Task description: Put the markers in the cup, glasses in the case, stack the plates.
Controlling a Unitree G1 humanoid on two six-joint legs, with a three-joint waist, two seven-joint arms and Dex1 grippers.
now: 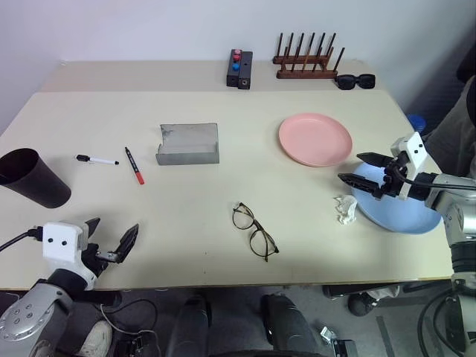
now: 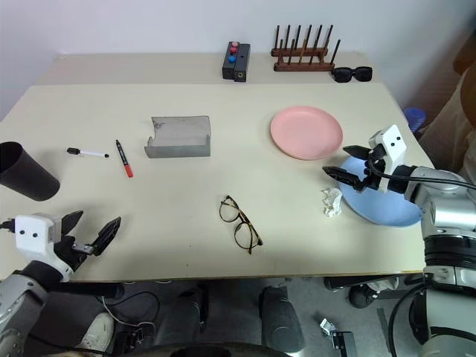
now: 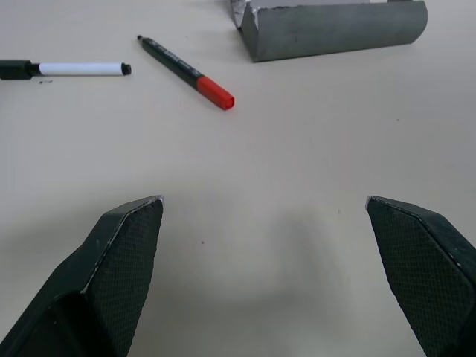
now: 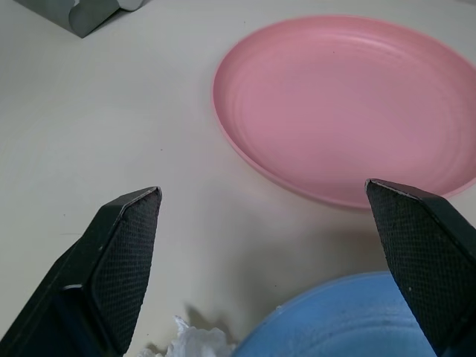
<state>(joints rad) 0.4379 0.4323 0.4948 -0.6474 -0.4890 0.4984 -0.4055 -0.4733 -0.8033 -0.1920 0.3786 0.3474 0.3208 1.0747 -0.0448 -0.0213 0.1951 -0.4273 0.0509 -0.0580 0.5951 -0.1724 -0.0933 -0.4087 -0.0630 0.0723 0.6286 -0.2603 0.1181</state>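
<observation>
Right claw [image 1: 366, 169] gapes empty above the blue plate [image 1: 405, 216].

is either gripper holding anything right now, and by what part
Nothing is held. The left gripper is open over bare table; the right gripper is open above the blue plate, touching nothing.

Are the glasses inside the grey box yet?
No, the glasses lie open on the bare table, well apart from the grey box.
</observation>
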